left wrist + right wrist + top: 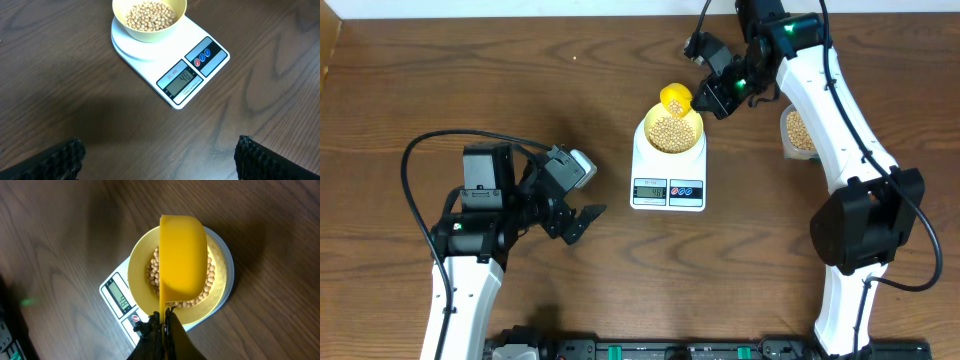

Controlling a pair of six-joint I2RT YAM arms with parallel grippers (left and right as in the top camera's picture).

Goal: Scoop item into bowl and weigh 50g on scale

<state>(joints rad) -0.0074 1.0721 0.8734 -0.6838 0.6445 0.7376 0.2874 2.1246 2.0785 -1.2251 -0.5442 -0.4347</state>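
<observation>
The pale yellow bowl (pixel 692 146) stands on the white scale (pixel 668 190), partly filled with the tan beans (pixel 668 132). My right gripper (pixel 704 99) is shut on the handle of a bright yellow scoop (pixel 676 98), which hangs tilted over the bowl's far rim with a few beans in it. In the right wrist view the scoop (pixel 182 255) covers the middle of the bowl (pixel 137 275), and beans (pixel 210 282) show beside it. My left gripper (pixel 582 224) stands open over bare table, left of the scale. In the left wrist view the bowl (pixel 149 31) and scale (pixel 200 65) lie ahead of it.
A clear tub (pixel 798 130) of more beans sits to the right of the scale, partly under the right arm. The scale's display (pixel 180 80) and its round buttons (pixel 202 56) face the front of the table. Dark wooden tabletop surrounds everything.
</observation>
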